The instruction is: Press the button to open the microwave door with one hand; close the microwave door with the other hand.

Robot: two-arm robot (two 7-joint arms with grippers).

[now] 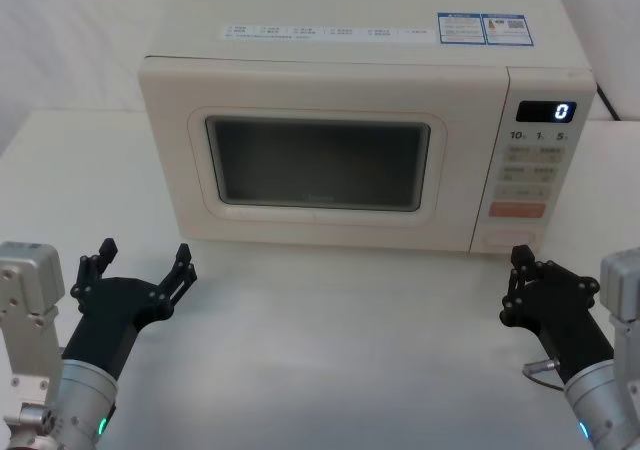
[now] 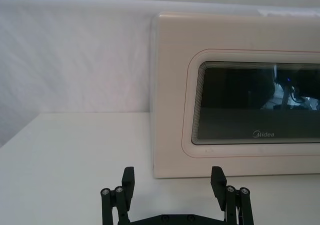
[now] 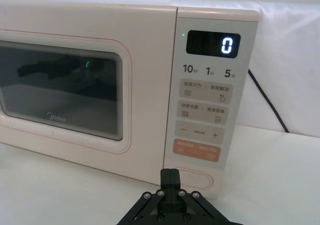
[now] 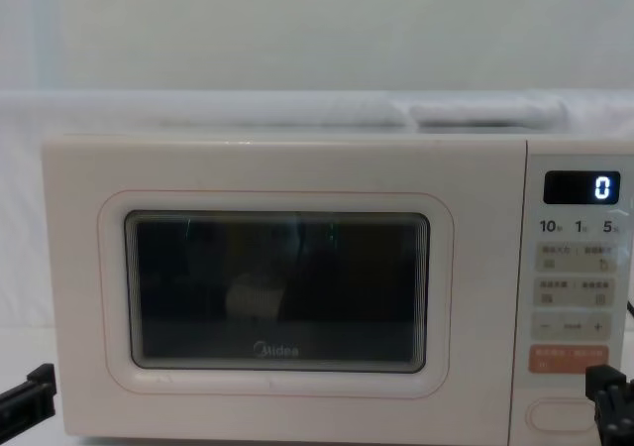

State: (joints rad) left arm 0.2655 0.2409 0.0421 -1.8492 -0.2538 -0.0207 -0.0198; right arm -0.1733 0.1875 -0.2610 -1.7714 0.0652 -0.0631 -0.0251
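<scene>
Still at step 1, by the look of it: microwave door [image 1: 320, 165] shut flush with the microwave [image 1: 340, 50] body, nothing yet pressed. Button [image 3: 192, 179] at the bottom of the keypad panel [image 3: 210, 85], just below the orange key [image 3: 197, 150], to the right of the door. Right gripper [image 1: 520, 270] close in front of the microwave's lower right corner, aimed at that button, fingers pinched together on nothing, tip near the button but apart from it. Left gripper [image 1: 145, 260] in front of the microwave's lower left corner, well back from the door, fingers spread wide, nothing held. Next move, judged from this: a short straight push forward with the right fingertip onto the wide pill-shaped key, kept low enough to miss the orange key above it; left gripper best kept clear of the door's swing, then ready to push the panel back. Display [image 3: 213, 45] above the keys reads 0. Inside the microwave, behind the dark window [image 4: 277, 287], only dim reflections; contents, if any, impossible to tell.
</scene>
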